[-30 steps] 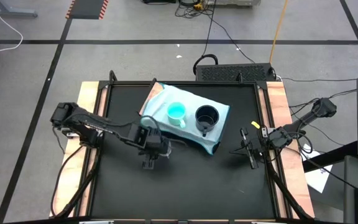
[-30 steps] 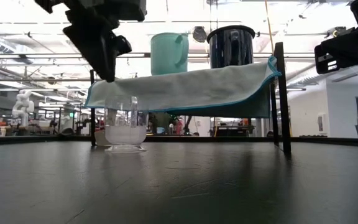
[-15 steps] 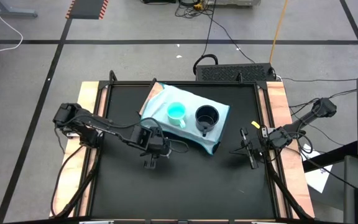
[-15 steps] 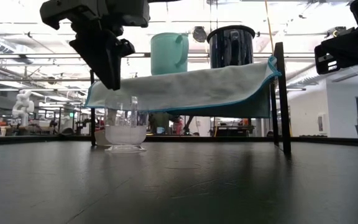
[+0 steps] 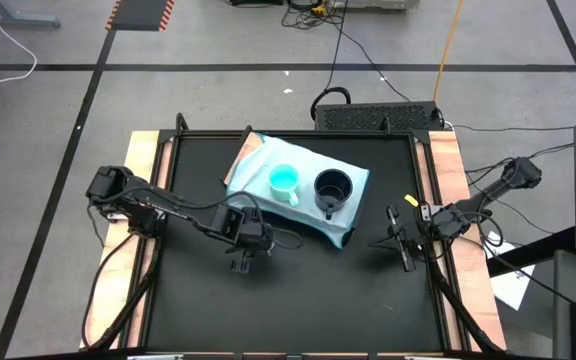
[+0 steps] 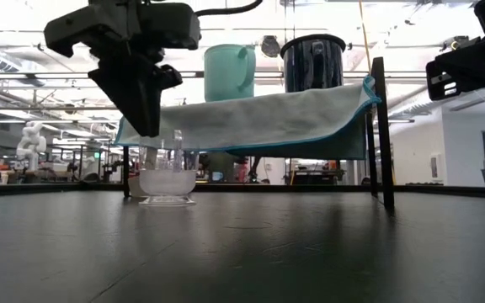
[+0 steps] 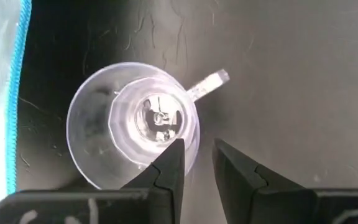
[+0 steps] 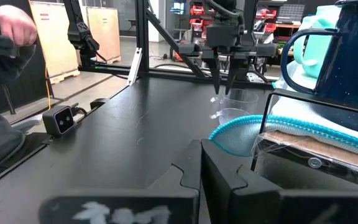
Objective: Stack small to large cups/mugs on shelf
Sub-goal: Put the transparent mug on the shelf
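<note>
The tiny clear glass cup (image 7: 132, 134) stands upright on its base on the black tabletop, just in front of the shelf; it also shows in the low view (image 6: 167, 181). My left gripper (image 7: 197, 158) points down just above the cup's near rim, its fingers a narrow gap apart, and touches nothing that I can see. In the high view the left gripper (image 5: 240, 262) hides the cup. The teal mug (image 5: 284, 181) and the black mug (image 5: 332, 187) stand side by side on the light blue shelf (image 5: 258, 160). My right gripper (image 5: 405, 250) waits shut and empty at the table's right side.
The shelf stands on thin dark legs (image 6: 383, 126), and its blue cloth hangs over the front edge (image 6: 259, 118). Bare black tabletop (image 5: 298, 300) lies toward the near edge. A small dark box (image 8: 61, 118) lies at the table's near edge.
My left gripper has come down toward the glass cup, from about the level of the shelf's front edge to the level of the cup's top. The cup and both mugs have stayed where they were.
</note>
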